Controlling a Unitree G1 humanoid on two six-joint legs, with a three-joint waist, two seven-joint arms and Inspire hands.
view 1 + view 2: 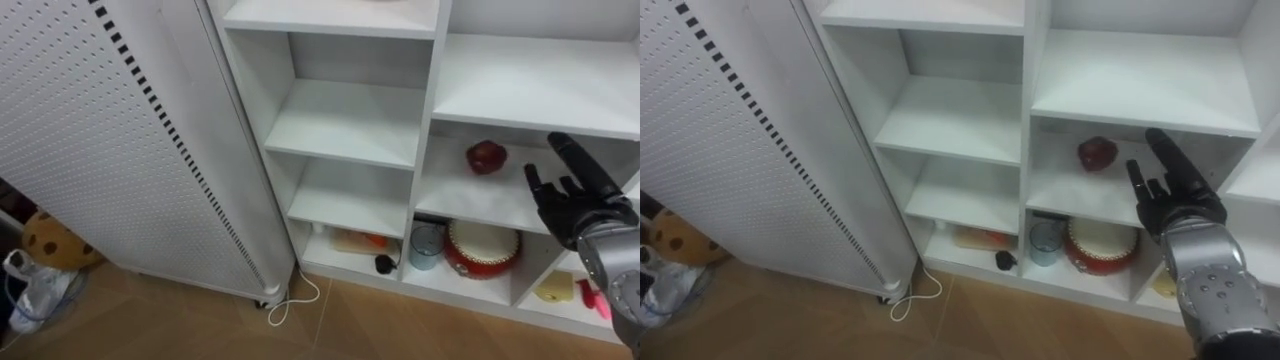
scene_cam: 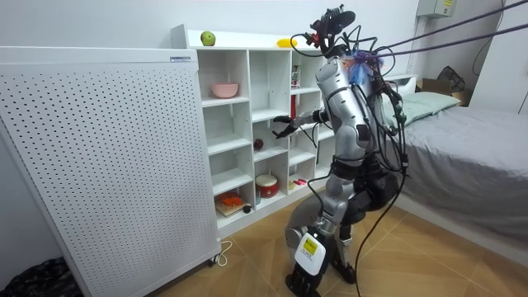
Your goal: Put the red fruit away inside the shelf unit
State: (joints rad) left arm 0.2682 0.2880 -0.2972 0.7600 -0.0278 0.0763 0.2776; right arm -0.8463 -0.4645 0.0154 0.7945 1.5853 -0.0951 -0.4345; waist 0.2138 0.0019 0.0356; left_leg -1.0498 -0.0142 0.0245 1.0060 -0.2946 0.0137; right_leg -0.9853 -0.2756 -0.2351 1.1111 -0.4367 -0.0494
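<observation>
Right robot hand [image 1: 575, 200] hangs in front of the closet [image 1: 350, 120], fingers straight and spread, holding nothing. The red apple [image 1: 486, 157] lies on a shelf in the closet's second column from the left, at about 10 o'clock from the palm, near the fingertips but apart from them. This reads as drawing back after letting go of that apple. To do it well, draw the fingers back from the fruit and out under the board above it. Keep them open and the thumb clear, so the round fruit is left at rest, not nudged back into the compartment. Keep the wrist off the upright divider [image 1: 428, 130] at the apple's 9 o'clock, and above the red round tin [image 1: 483, 248] at its 6 o'clock.
</observation>
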